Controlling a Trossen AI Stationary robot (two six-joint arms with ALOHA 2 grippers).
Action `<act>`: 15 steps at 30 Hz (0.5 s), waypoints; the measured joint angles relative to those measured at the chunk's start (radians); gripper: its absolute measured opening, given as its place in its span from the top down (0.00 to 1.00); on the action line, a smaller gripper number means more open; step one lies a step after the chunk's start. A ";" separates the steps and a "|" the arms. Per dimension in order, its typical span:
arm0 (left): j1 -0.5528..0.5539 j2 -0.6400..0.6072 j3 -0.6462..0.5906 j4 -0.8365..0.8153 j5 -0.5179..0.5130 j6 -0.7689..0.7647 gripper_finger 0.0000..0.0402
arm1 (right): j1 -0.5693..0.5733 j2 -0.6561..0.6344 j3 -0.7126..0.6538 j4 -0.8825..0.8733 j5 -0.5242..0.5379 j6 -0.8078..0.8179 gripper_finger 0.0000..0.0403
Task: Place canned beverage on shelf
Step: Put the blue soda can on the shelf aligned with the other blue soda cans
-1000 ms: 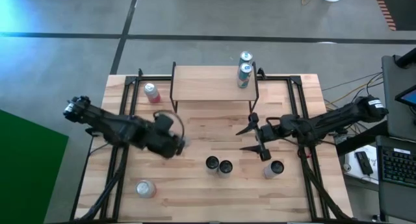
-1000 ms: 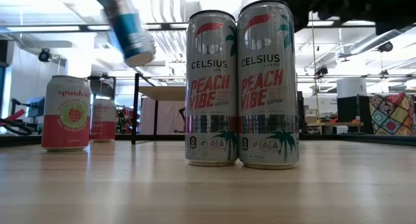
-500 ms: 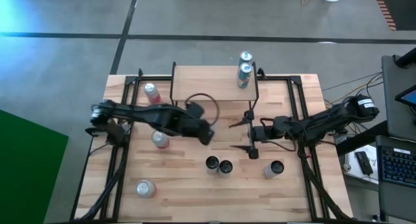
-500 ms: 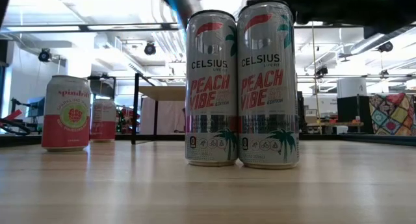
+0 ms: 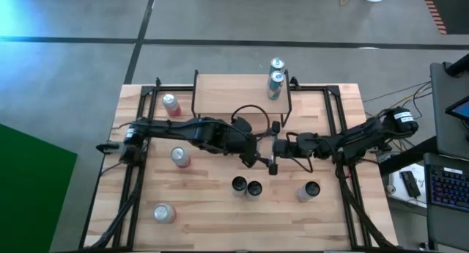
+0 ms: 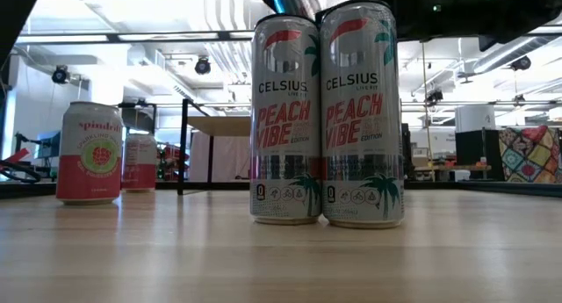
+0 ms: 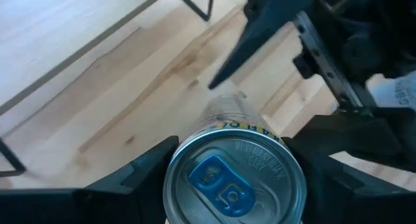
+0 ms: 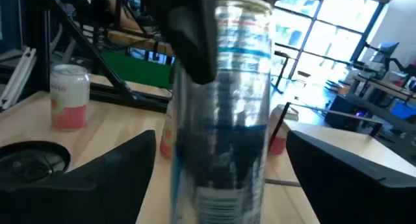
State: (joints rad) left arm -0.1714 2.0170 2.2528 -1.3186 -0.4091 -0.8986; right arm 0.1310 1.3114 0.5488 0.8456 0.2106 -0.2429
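Observation:
My left gripper (image 5: 258, 155) hangs over the middle of the table, shut on a silver and blue beverage can (image 8: 221, 107). The can's lid (image 7: 234, 182) faces the left wrist camera. My right gripper (image 8: 221, 141) is open and level, with one finger on each side of the can and a gap on both sides. The shelf (image 5: 238, 95) stands at the table's far edge. Two cans (image 5: 275, 81) stand at its right end. My left gripper pinches the can's wall just below the top rim (image 7: 174, 180) between its two fingers, one on each side. One finger (image 8: 190, 36) shows against the can's upper part. The fingers slant down from the table's left. The can hangs tilted, clear of the table.
Two tall Celsius cans (image 5: 247, 186) stand side by side toward the near edge, with another can (image 5: 311, 189) to their right. Pink cans stand on the left half (image 5: 171, 104), (image 5: 179, 158), (image 5: 163, 213). Black frame rails (image 5: 139, 172) run along both sides.
My left gripper has carried the can from the left half toward the table's right, to the middle, and has rolled as it went. My right gripper has moved toward the table's left, and its fingers now stand on either side of the can.

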 joint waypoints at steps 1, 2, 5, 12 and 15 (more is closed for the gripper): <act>0.000 -0.001 0.000 0.009 -0.001 0.000 0.41 | 0.000 0.003 0.000 0.002 -0.001 0.007 0.19; 0.000 -0.002 0.000 0.021 -0.002 0.002 0.41 | 0.000 0.007 0.000 0.004 -0.001 0.008 0.20; -0.001 -0.002 0.005 0.037 -0.002 0.019 0.41 | 0.000 0.024 0.000 0.004 -0.001 0.008 0.23; -0.001 -0.002 0.006 0.063 0.001 0.027 0.41 | -0.001 0.050 0.000 0.006 0.003 0.016 0.34; -0.002 -0.001 0.005 0.065 0.001 0.027 0.41 | -0.001 0.041 0.000 -0.003 0.002 0.024 0.41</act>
State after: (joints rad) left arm -0.1730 2.0155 2.2582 -1.2540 -0.4084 -0.8718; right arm 0.1305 1.3528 0.5488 0.8429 0.2129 -0.2192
